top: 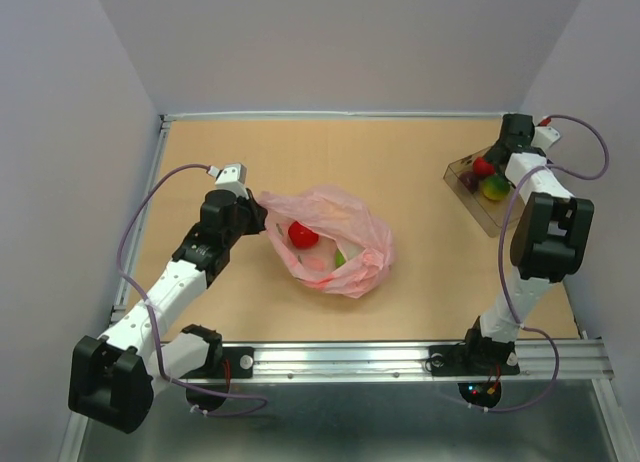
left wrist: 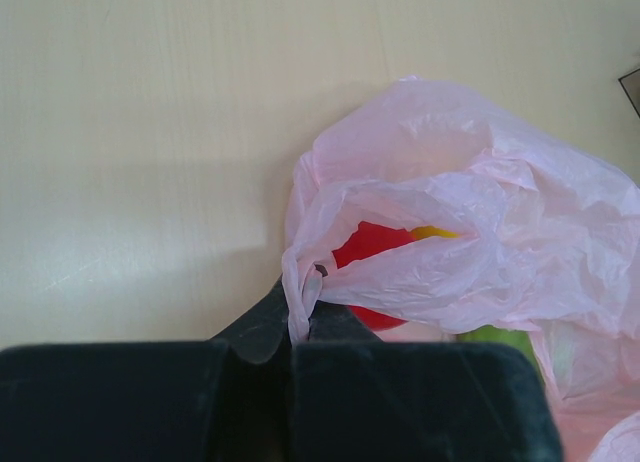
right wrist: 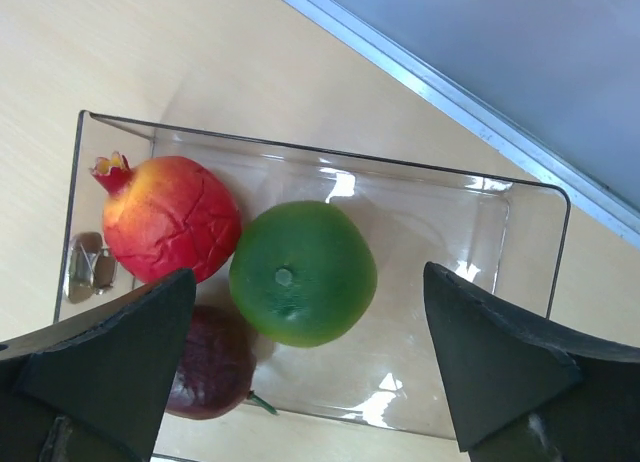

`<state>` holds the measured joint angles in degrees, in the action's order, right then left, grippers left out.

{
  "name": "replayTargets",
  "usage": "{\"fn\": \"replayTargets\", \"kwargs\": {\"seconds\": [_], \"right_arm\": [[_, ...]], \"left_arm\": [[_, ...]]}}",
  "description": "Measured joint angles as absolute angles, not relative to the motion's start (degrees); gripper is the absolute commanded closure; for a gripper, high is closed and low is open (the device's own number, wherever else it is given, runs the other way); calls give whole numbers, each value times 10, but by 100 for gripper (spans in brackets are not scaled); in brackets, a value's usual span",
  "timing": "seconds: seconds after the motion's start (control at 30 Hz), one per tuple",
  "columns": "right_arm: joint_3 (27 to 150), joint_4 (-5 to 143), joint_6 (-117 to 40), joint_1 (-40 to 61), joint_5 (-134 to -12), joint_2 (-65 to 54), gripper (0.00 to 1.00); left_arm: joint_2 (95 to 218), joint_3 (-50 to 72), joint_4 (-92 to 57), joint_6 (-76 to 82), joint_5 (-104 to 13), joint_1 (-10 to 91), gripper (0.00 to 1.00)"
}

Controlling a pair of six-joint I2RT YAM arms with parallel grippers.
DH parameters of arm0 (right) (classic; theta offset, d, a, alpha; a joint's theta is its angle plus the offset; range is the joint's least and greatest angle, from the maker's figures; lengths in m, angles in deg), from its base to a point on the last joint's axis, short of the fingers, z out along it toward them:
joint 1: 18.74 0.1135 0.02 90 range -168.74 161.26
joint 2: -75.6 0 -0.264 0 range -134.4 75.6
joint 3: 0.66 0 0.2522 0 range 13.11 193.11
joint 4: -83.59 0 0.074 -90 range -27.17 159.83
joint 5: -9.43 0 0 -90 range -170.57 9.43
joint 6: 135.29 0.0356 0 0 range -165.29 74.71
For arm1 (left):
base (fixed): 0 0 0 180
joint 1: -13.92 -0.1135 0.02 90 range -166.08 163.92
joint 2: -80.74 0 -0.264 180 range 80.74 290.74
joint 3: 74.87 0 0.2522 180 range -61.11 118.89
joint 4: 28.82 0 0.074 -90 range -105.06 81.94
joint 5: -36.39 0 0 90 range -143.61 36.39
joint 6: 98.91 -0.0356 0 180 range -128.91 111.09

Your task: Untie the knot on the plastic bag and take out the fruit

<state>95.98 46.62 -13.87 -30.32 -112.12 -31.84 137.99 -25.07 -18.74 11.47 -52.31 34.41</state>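
The pink plastic bag (top: 335, 244) lies mid-table with its mouth gaping open; no tied knot shows. My left gripper (top: 258, 214) is shut on a twisted strand of the bag's left rim (left wrist: 297, 307). Inside the bag I see a red fruit (left wrist: 362, 247), a bit of yellow fruit (left wrist: 432, 232) and something green (left wrist: 495, 337). My right gripper (right wrist: 310, 282) is open and empty, just above a green fruit (right wrist: 303, 272) in the clear box (right wrist: 300, 147). A red pomegranate-like fruit (right wrist: 170, 217) and a dark purple fruit (right wrist: 210, 362) lie beside it.
The clear rigid box (top: 480, 214) stands at the far right, close to the right wall. A metal rail (top: 400, 357) runs along the near edge. Walls enclose the table on three sides.
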Motion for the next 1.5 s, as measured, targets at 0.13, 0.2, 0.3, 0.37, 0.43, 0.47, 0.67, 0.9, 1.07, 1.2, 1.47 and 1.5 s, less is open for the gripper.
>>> {"fn": "replayTargets", "kwargs": {"seconds": [0.13,0.2,0.3,0.37,0.43,0.47,0.67,0.9,1.07,1.2,1.47,1.5], "right_arm": [[961,472,-135,-303,-1116,-317,0],[957,472,-136,-301,-1108,-306,0],[941,472,-145,-285,-1096,-266,0],[932,471,-159,-261,-1088,-235,0],[924,476,-178,-205,-1078,-193,3],[918,480,-186,-172,-1072,-176,5],[879,487,-239,78,-1001,-93,9],[862,484,-252,294,-954,-81,9],[862,504,-207,378,-939,-101,10],[846,537,-135,394,-934,-134,10],[808,560,-4,391,-998,-199,11],[808,565,5,390,-1007,-207,10]], "left_arm": [[1380,-251,-190,115,-518,344,100],[1382,-251,-192,115,-514,344,100],[1387,-251,-196,115,-510,344,100],[1390,-251,-196,115,-510,344,100],[1391,-251,-196,115,-509,344,100],[1391,-251,-196,115,-508,344,100],[1394,-251,-198,115,-508,344,100],[1406,-251,-200,115,-508,344,100],[1408,-251,-200,115,-508,344,100],[1411,-251,-200,115,-508,344,100],[1411,-251,-200,115,-508,344,100],[1411,-251,-200,115,-507,344,100]]}}
